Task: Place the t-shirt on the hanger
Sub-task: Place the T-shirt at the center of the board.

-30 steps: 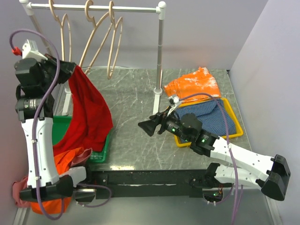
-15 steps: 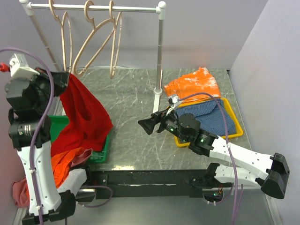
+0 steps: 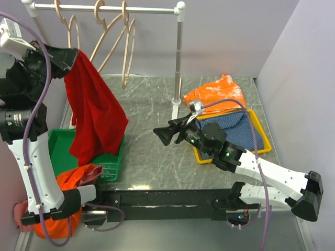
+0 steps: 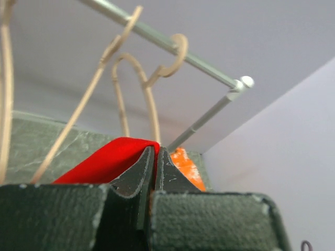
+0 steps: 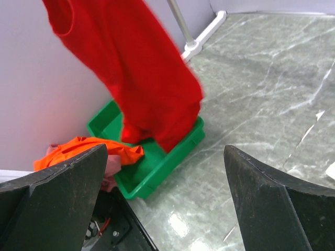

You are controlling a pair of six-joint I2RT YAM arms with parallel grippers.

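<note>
At the upper left of the top view, the left tool [image 3: 72, 56] is held high. Its two fingers are pressed together on a top edge of the t-shirt [image 3: 97, 112]. The left wrist view shows this too, with the red cloth [image 4: 107, 161] pinched at the tips of the tool [image 4: 155, 152]. The t-shirt hangs down in a long bunch, and its low end reaches the green bin [image 3: 58, 142] at the left side of the desk [image 3: 152, 110]. An orange cloth [image 3: 70, 180] lies at the bin's near end.

Along the top of the frame, three hangers [image 3: 127, 48] hang from a rail [image 3: 146, 10]. The t-shirt is just in front of them and is not on any of them.

Near the middle, the right tool [image 3: 160, 137] points left at the t-shirt with its fingers wide apart, holding nothing. To the right, an orange garment [image 3: 217, 94] lies at the far edge of a yellow tray with a blue cloth [image 3: 230, 123] in it.
</note>
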